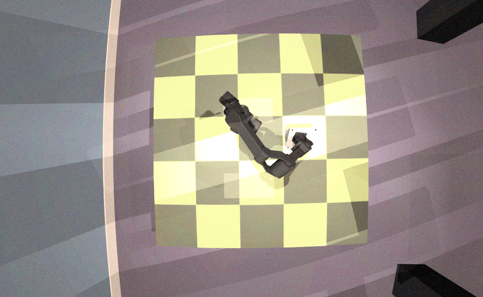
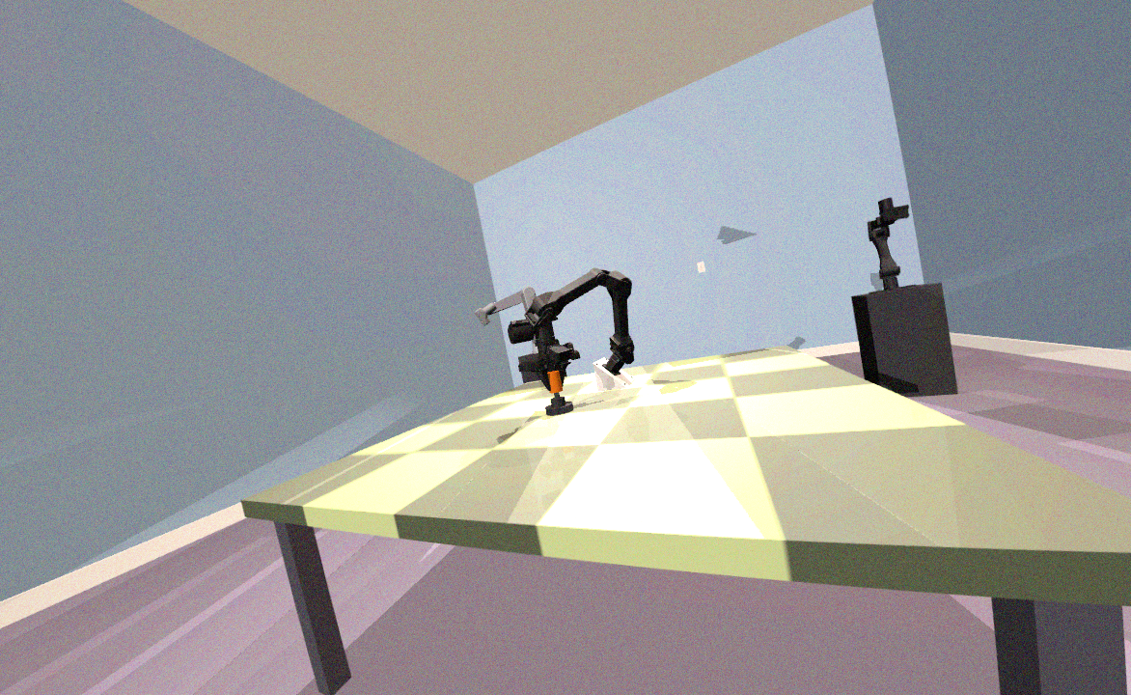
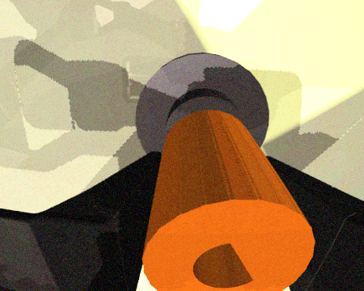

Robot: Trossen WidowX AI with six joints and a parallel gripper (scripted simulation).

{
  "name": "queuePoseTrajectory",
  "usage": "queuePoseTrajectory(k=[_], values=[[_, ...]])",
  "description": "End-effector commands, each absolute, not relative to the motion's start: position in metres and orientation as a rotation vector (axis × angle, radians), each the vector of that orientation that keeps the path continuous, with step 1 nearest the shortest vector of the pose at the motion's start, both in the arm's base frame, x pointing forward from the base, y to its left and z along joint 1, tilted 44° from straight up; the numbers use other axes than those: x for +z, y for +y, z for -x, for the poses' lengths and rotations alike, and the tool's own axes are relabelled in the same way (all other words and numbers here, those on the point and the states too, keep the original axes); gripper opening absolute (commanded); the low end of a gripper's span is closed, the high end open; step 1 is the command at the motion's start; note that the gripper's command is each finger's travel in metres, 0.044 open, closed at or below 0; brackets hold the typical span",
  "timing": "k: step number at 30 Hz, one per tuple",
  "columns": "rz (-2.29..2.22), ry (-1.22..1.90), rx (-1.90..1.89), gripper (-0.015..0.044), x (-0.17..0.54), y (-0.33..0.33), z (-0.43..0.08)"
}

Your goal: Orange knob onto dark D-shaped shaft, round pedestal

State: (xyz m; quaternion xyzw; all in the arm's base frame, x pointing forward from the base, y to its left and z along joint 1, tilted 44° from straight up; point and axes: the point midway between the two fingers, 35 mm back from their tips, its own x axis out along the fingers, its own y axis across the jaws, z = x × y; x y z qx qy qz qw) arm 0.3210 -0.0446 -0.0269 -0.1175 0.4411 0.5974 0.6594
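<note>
The orange knob (image 2: 554, 380) (image 3: 170, 238) stands upright in my gripper (image 3: 210, 164), which is shut on it with one black finger on each side. The D-shaped hole shows in the knob's top face in the wrist view. The dark round pedestal (image 2: 559, 408) (image 3: 251, 90) stands on the table directly below the knob. A short dark stretch (image 2: 557, 397) shows between knob and pedestal, so the knob is not down on the pedestal. The shaft's flat side is hidden, and I cannot tell how far the shaft is inside the hole. The arm hides knob and pedestal in the top view.
The arm's white base plate (image 1: 318, 138) (image 2: 609, 376) is on the checkered table (image 1: 261, 225) (image 2: 681, 484). A second small arm (image 2: 886, 246) stands on a black box (image 2: 911, 337) beyond the table. Black blocks (image 1: 434, 25) (image 1: 424, 280) stand off the table at the right in the top view.
</note>
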Motion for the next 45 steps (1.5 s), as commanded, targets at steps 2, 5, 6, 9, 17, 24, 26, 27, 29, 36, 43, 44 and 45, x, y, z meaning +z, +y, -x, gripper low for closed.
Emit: queuePoseTrajectory(k=[2, 5, 6, 9, 17, 24, 26, 27, 29, 36, 43, 44, 45], values=[[0.372, 0.905, 1.420, 0.0000, -0.0251, -0.0460, -0.3191], [0.380, 0.897, 1.425, 0.0000, -0.0259, -0.0458, -0.3192], [0.380, 0.897, 1.425, 0.0000, -0.0261, -0.0457, -0.3192], [0.380, 0.897, 1.425, 0.0000, -0.0268, -0.0456, -0.3199], [0.380, 0.897, 1.425, 0.0000, -0.0273, -0.0461, -0.3223], [0.380, 0.897, 1.425, 0.0000, -0.0281, -0.0436, -0.3225], [0.380, 0.897, 1.425, 0.0000, -0.0288, -0.0429, -0.3220], [0.380, 0.897, 1.425, 0.0000, -0.0291, -0.0426, -0.3223], [0.380, 0.897, 1.425, 0.0000, -0.0291, -0.0425, -0.3223], [0.384, 0.893, 1.427, 0.0000, -0.0296, -0.0420, -0.3223], [0.414, 0.866, 1.447, 0.0000, -0.0302, -0.0415, -0.3222], [0.408, 0.872, 1.443, 0.0000, -0.0303, -0.0414, -0.3222], [0.399, 0.880, 1.437, 0.0000, -0.0304, -0.0413, -0.3222]])
